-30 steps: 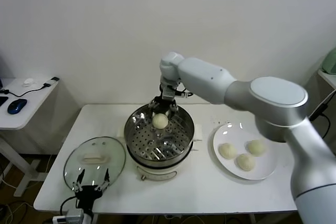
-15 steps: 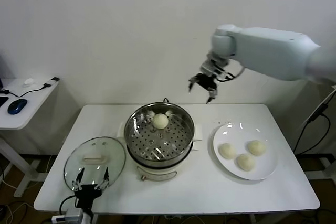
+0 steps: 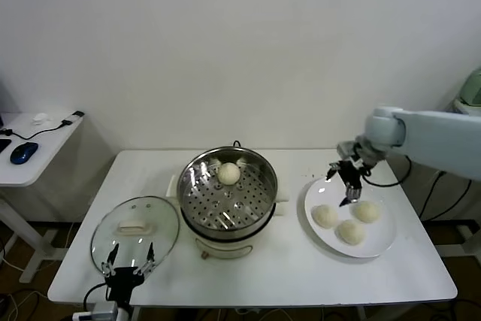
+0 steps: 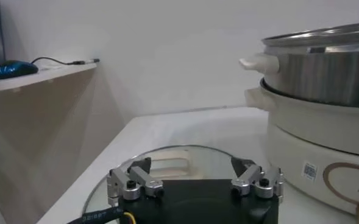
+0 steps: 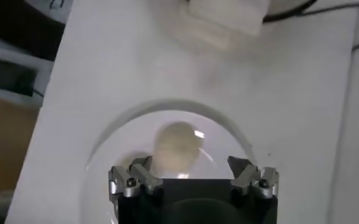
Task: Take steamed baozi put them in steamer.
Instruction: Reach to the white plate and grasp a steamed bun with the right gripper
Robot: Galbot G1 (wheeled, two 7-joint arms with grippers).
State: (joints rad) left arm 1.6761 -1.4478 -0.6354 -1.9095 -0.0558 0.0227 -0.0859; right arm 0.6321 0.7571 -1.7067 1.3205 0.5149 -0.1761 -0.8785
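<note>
— What is the room like from where you stand?

— Plain white wall behind, and a white table (image 3: 301, 276) in front of it carrying everything. Off past the table's left edge stands a smaller white side desk (image 3: 34, 148) with a blue mouse (image 3: 24, 152) and a dark cable on it.

— And on the table?

— The steamer (image 3: 228, 193) sits near the middle, toward the back edge, a shiny steel pot on a cream base. One steamed baozi (image 3: 229, 174) lies on the perforated tray, at the far side of the pot. The glass lid (image 3: 135, 232) lies flat by the front left corner, just beside the steamer. Toward the right edge is a white plate (image 3: 379, 249) with three more buns: one (image 3: 325, 216) nearest the steamer, one (image 3: 350, 231) toward the front, one (image 3: 367, 210) toward the right.

— Where are the arms?

— The right gripper (image 3: 345, 183) hangs over the back rim of the plate, above the buns, its claw spread wide and holding nothing. Its wrist camera looks down on a bun (image 5: 176, 148) between the parted fingers (image 5: 132, 178). The left gripper (image 3: 128, 259) is parked low at the front left edge, over the lid's near rim, claw also wide and empty.
</note>
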